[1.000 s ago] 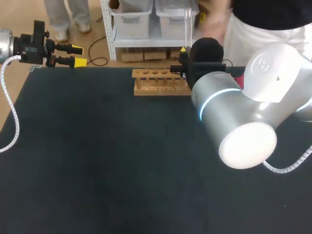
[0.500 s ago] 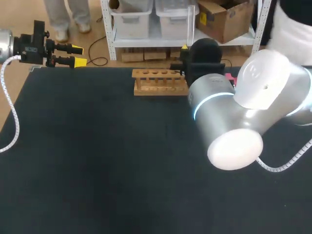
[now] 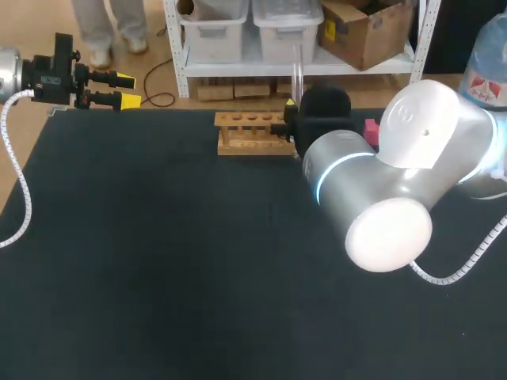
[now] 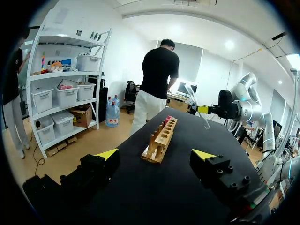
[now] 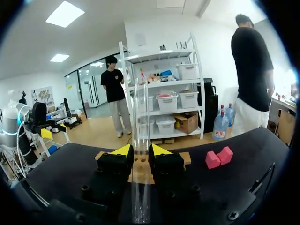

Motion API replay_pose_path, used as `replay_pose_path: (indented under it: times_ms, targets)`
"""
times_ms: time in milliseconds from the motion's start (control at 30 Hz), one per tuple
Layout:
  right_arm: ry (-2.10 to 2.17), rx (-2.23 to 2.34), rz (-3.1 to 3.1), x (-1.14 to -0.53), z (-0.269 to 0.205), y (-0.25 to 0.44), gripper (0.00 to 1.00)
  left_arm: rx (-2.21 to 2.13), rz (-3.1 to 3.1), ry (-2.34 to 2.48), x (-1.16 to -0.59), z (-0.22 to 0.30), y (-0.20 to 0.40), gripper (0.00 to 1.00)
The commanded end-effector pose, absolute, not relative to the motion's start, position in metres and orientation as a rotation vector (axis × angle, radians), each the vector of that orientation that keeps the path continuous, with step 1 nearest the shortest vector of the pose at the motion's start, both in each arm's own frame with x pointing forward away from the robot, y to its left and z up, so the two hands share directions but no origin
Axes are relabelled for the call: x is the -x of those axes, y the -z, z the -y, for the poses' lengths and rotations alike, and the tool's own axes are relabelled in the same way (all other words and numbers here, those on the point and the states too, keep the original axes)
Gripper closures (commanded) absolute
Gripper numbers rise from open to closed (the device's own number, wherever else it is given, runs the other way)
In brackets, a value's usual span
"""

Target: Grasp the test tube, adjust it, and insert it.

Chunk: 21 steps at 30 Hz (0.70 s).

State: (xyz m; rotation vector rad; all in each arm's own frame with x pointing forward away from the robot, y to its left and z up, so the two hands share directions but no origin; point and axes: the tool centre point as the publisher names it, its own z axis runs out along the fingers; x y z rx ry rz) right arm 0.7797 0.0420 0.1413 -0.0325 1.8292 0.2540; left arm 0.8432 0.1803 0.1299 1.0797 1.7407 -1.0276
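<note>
A clear glass test tube stands upright between my right gripper's yellow-tipped fingers, which are shut on it. In the head view the tube rises just past the right end of the wooden rack, and the right gripper is mostly hidden behind its own arm. The rack lies directly ahead of the right gripper, partly covered by the fingers. My left gripper hangs open at the table's far left corner, well away from the rack, with nothing between its fingers.
Pink blocks sit on the black table beside the rack's right end, also seen as pink blocks behind my right arm. The bulky right arm elbow hangs over the table's right half. The black tabletop stretches wide in front of the rack.
My right arm has shifted left, bringing the upright tube closer to the rack's right end. The left arm has stayed still.
</note>
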Motion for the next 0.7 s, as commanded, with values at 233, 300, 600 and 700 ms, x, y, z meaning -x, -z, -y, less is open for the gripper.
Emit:
replay_pose_path:
  times_ms: [233, 300, 600, 700]
  targets:
    - [-0.334, 0.101, -1.892, -0.787, -0.043, -0.106, 1.00, -1.080, -1.736, 1.028, -0.843, -0.181, -0.129, 0.00]
    - [-0.341, 0.092, -1.912, -0.786, -0.044, -0.099, 1.00, -1.080, -1.736, 1.028, -0.843, -0.181, -0.129, 0.00]
    - [-0.375, 0.090, -1.978, -0.788, -0.044, -0.081, 1.00, -1.080, -1.736, 1.028, -0.843, -0.181, -0.129, 0.00]
    - [-0.377, 0.088, -1.998, -0.792, -0.042, -0.079, 1.00, -1.080, -1.736, 1.028, -0.843, -0.181, -0.129, 0.00]
